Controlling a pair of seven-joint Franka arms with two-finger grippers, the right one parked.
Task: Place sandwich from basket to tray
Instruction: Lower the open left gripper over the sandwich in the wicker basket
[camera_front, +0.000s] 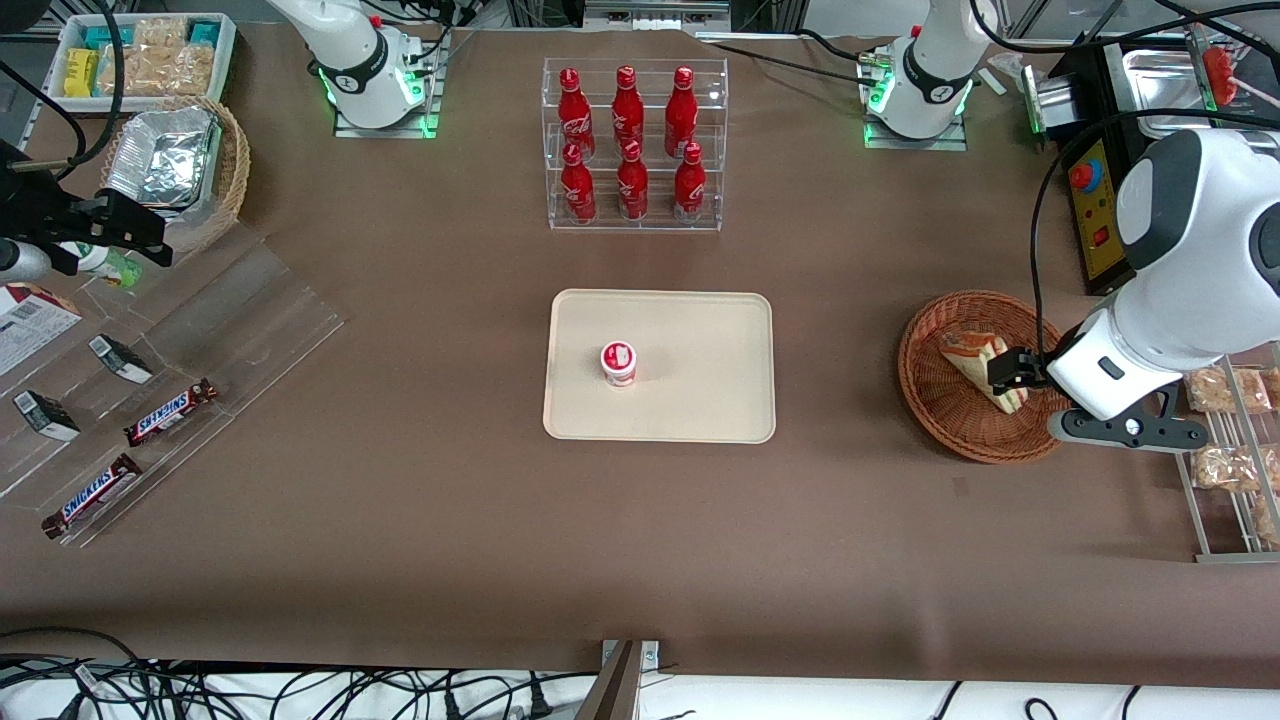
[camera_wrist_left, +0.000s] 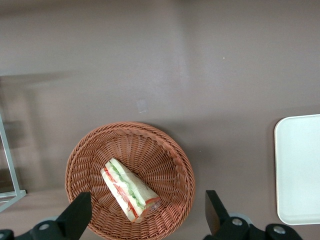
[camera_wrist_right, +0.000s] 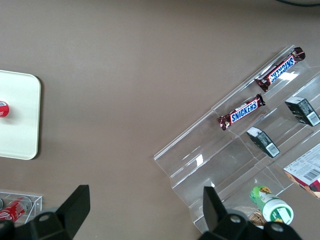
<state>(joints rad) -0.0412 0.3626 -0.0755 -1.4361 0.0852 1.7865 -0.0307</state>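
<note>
The sandwich (camera_front: 972, 358) (camera_wrist_left: 129, 189), a clear-wrapped wedge with green and red filling, lies flat in the round reddish-brown wicker basket (camera_front: 930, 400) (camera_wrist_left: 165, 150) toward the working arm's end of the table. My left gripper (camera_front: 1010, 376) (camera_wrist_left: 145, 220) hovers over the basket, open. Its dark fingers (camera_wrist_left: 76, 216) stand wide apart on either side of the sandwich without touching it. The cream tray (camera_front: 700, 330) (camera_wrist_left: 300, 170) lies at the table's middle, apart from the basket.
A small red-and-white cup (camera_front: 619, 363) stands on the tray. A clear rack of red bottles (camera_front: 633, 145) is farther from the front camera. A metal rack of bagged snacks (camera_front: 1230, 455) stands close beside the basket. Clear shelves with Snickers bars (camera_front: 170, 412) lie toward the parked arm's end.
</note>
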